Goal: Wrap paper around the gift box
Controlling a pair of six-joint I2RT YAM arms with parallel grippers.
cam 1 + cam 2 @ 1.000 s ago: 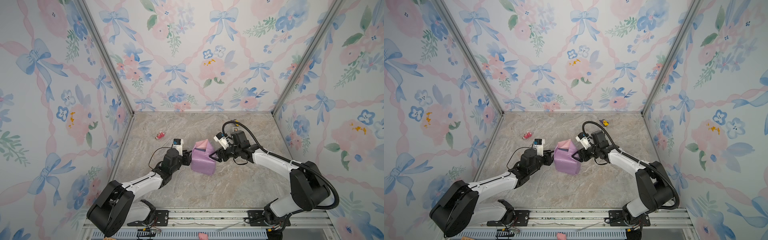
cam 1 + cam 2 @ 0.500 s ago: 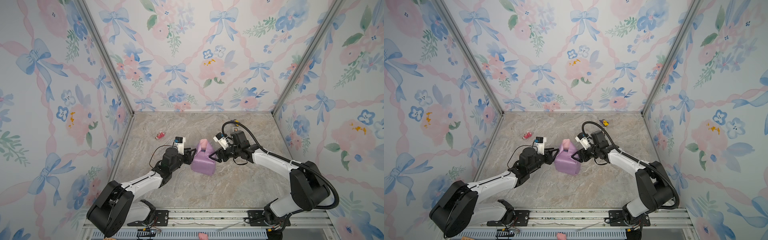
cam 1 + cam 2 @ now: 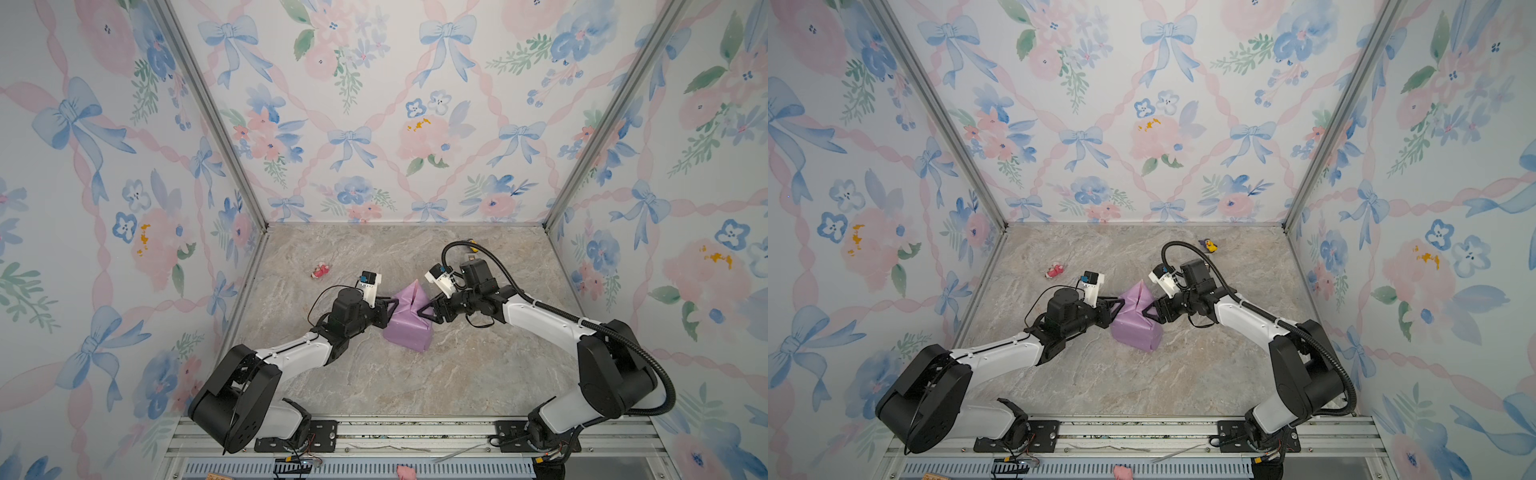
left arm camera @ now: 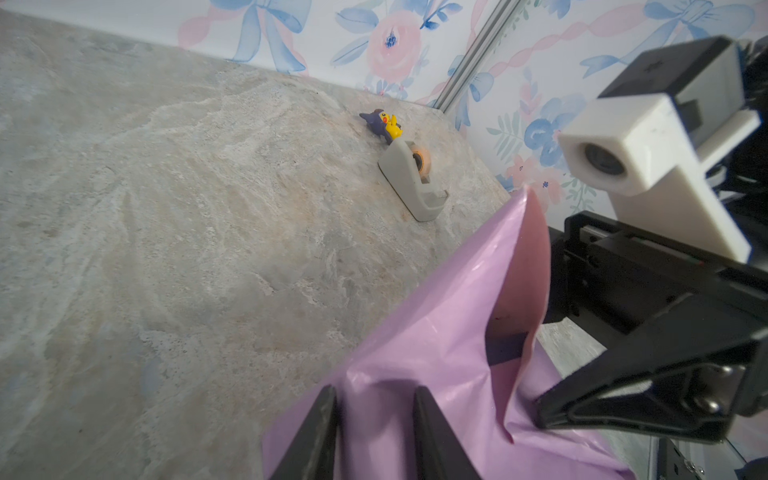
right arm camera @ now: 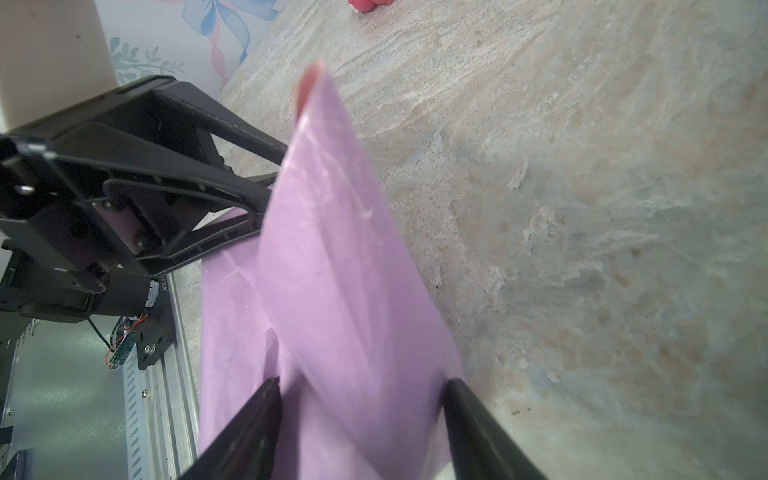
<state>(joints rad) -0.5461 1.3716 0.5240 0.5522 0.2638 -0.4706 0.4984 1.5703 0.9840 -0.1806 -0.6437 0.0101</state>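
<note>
The gift box is almost wholly covered by the lilac paper (image 3: pixel 406 328), forming a parcel mid-table in both top views. Only a navy sliver of the box (image 4: pixel 505 348) shows inside the fold. At the parcel's far end the paper stands up in a peaked flap (image 3: pixel 1139 293) with a pink inner face (image 4: pixel 525 266). My left gripper (image 3: pixel 394 303) presses into the parcel's left side, its jaws a narrow gap apart with paper bulging between them (image 4: pixel 374 397). My right gripper (image 3: pixel 426 313) stands open against the right side, its fingers straddling the flap's base (image 5: pixel 361 386).
A grey tape dispenser (image 4: pixel 411 178) sits near the back right corner beside a small yellow and purple toy (image 3: pixel 1208 245). A small pink toy (image 3: pixel 320 271) lies back left. The metal rail (image 3: pixel 374 432) runs along the front edge.
My left gripper has pushed in against the parcel's left side while its jaws narrowed. The loose pink-faced flap has been folded up into a narrow peak. My right gripper has hardly moved.
</note>
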